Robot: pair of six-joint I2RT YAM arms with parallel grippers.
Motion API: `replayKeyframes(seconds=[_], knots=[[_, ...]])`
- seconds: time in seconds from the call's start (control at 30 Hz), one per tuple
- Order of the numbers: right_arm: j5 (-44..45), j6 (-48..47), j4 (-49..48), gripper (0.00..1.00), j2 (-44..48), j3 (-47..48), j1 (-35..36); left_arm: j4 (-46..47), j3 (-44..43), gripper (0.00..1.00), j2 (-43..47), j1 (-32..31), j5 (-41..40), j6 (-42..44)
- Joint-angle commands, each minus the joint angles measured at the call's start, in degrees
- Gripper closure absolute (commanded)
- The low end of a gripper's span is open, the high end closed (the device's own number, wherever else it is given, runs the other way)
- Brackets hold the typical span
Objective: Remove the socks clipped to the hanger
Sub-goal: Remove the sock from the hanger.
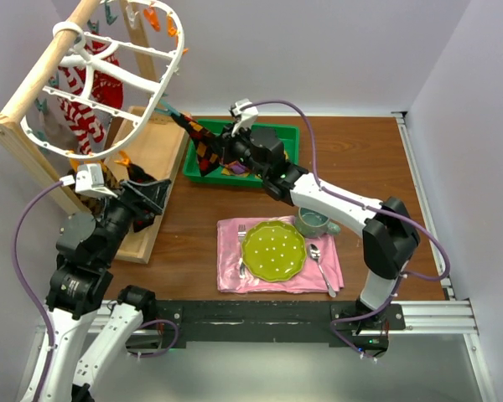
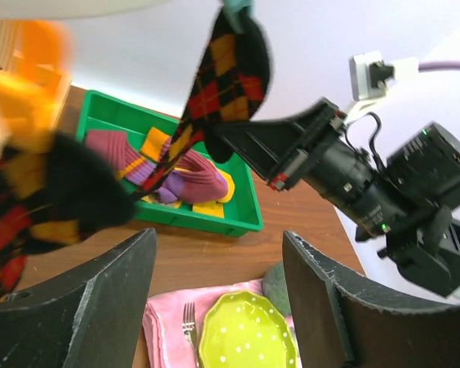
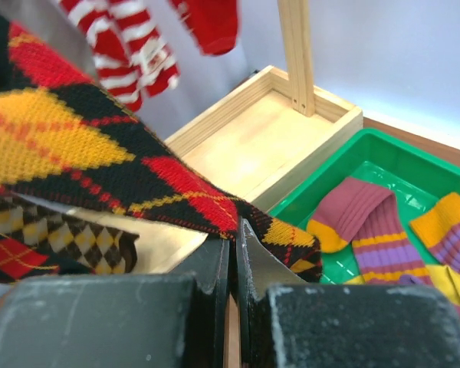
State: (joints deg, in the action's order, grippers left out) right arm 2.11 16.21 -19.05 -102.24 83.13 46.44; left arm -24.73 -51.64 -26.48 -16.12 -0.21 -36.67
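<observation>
The right end effector (image 3: 232, 230) clamps the argyle sock (image 3: 138, 172), pulling it taut from the hanger (image 1: 181, 57), likely to tug it loose. The left end effector (image 2: 218, 291) hovers, jaws apart, just under the hanger.

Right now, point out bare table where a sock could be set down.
Widest bare table: right of the tray, out to the far corner. A narrower strip lies between rack base and napkin. Crowded: over the tray, where the right gripper pinches the argyle sock, and by the rack base, near the open left gripper.
</observation>
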Motion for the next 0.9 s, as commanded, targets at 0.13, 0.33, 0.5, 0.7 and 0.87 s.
replayKeyframes(seconds=[0.13,0.33,0.5,0.7,0.87], knots=[[8.9,0.8,-6.5,1.0,4.5,-4.4,2.4,6.3,0.7,0.3,-0.3,0.3,-2.1,-2.2],[18.1,-1.7,-6.8,1.0,4.9,-5.0,6.3,9.3,-0.3,0.32,-2.1,0.3,1.4,-2.9],[24.7,-4.2,-8.3,1.0,5.6,-5.7,9.5,10.4,-1.3,0.32,-2.6,0.3,2.8,-2.9],[31.3,-6.6,-9.4,1.0,5.4,-6.2,12.0,11.4,-3.7,0.32,-2.6,0.3,4.3,-3.1],[34.2,-9.7,-11.2,1.0,5.1,-6.4,14.0,11.8,-5.7,0.31,-3.1,0.3,5.0,-4.4]])
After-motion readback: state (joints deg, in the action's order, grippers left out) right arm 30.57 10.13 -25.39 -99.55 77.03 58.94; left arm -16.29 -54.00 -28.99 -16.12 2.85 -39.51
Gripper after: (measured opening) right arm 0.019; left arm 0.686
